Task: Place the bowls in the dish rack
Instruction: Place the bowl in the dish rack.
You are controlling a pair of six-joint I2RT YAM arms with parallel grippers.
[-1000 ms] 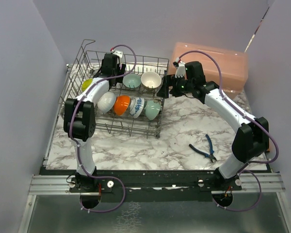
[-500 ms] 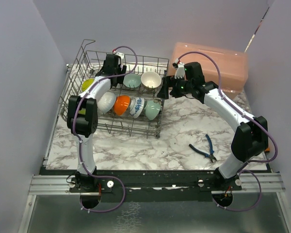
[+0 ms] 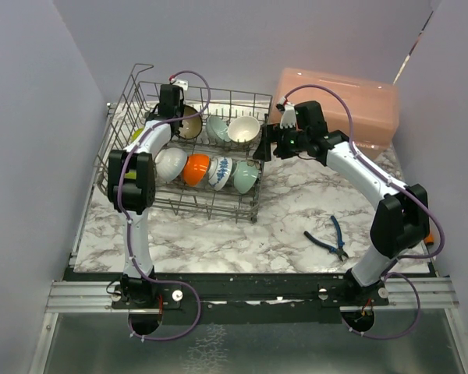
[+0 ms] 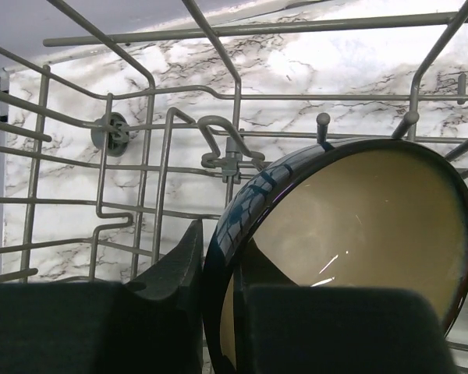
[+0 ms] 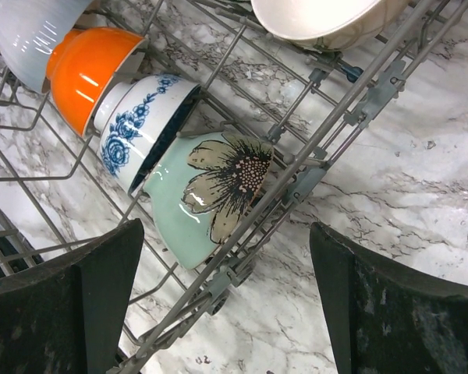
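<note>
My left gripper (image 4: 218,269) is pinching the rim of a dark bowl (image 4: 351,249) with a beige inside, one finger outside the wall and one inside. The bowl stands on edge in the back left of the dish rack (image 3: 183,201). Room is tight there, with upright tines and the rack's far wires just behind the rim. A lime-yellow bowl (image 3: 143,134) sits close on the left, partly hidden by the arm. Along the same back row, to the right, stand a pale teal bowl (image 3: 217,128) and a cream bowl (image 3: 242,128). The front row holds a white bowl (image 3: 171,164), an orange bowl (image 3: 196,167), a blue-patterned bowl (image 3: 221,171) and a flowered teal bowl (image 5: 210,195). They are packed side by side, and the last one leans against the rack's right wall. My right gripper (image 5: 226,234) hangs with its fingers spread wide and nothing between them. It is just outside that right wall, between the rack and the pink box (image 3: 339,105). The rack's left side runs near the left edge of the worktop (image 3: 281,226). The open marble lies in front of the rack and to its right, where only the pliers (image 3: 327,238) lie, well apart from the rack.
</note>
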